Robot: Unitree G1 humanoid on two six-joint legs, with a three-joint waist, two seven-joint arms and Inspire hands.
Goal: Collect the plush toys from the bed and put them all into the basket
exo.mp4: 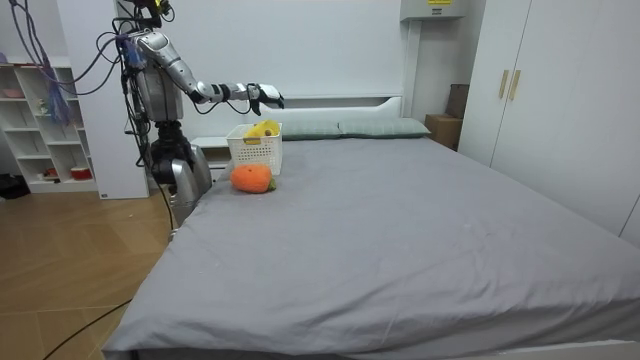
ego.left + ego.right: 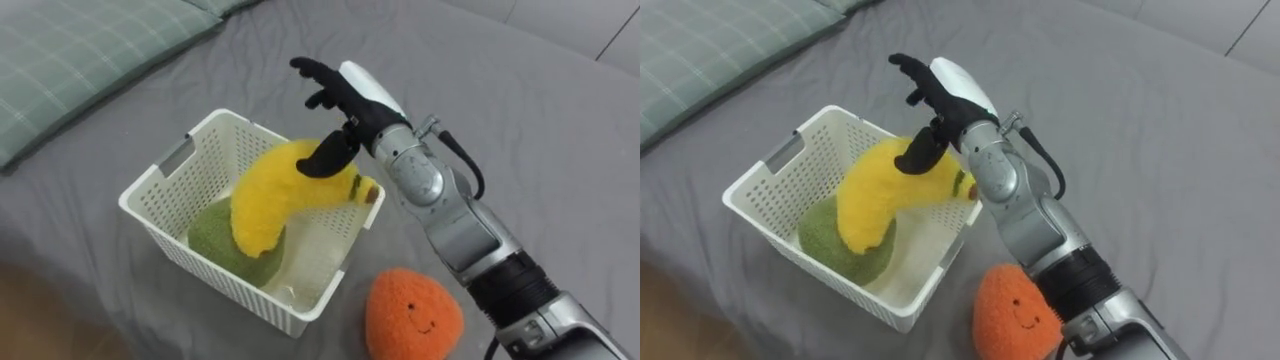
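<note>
Spread right hand (image 2: 345,105), maybe against banana (image 2: 268,205)

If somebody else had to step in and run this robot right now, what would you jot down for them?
Right robot hand: open, held over the white basket, thumb close to the yellow banana toy.
Things: the banana toy lies in the basket, partly on a green toy. The orange plush toy lies on the grey bed, right beside the basket.
Done: two toys are in the basket.
Left: pick up the orange plush toy and put it in too.
</note>
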